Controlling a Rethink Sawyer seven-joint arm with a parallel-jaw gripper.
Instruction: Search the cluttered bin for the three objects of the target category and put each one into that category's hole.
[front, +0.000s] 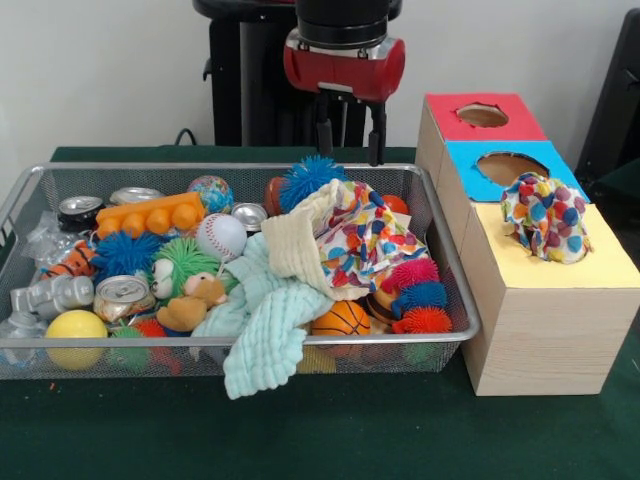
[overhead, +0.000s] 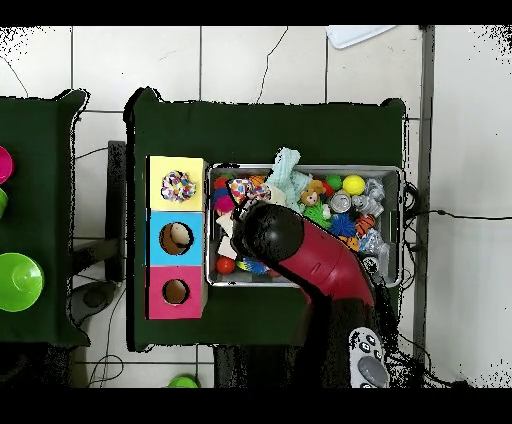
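The wire mesh bin (front: 240, 345) stands on the green table, full of toys, and also shows in the overhead view (overhead: 400, 175). A spotted cloth (front: 365, 235) lies bunched at the bin's right side, between a cream cloth (front: 297, 245) and the right wall; it also shows in the overhead view (overhead: 243, 189). Another spotted cloth (front: 545, 215) sits bunched in the hole of the yellow-topped box (front: 560, 270), hiding the hole; it also shows from above (overhead: 179, 185). My gripper (front: 350, 140) hangs open and empty above the bin's right half. The arm (overhead: 290, 245) hides it in the overhead view.
A mint cloth (front: 265, 315) hangs over the bin's front rim. A baseball (front: 221, 236), a basketball (front: 342, 318), cans, spiky balls and soft toys fill the bin. The blue-topped hole (front: 505, 166) and red-topped hole (front: 482, 115) lie behind the yellow box.
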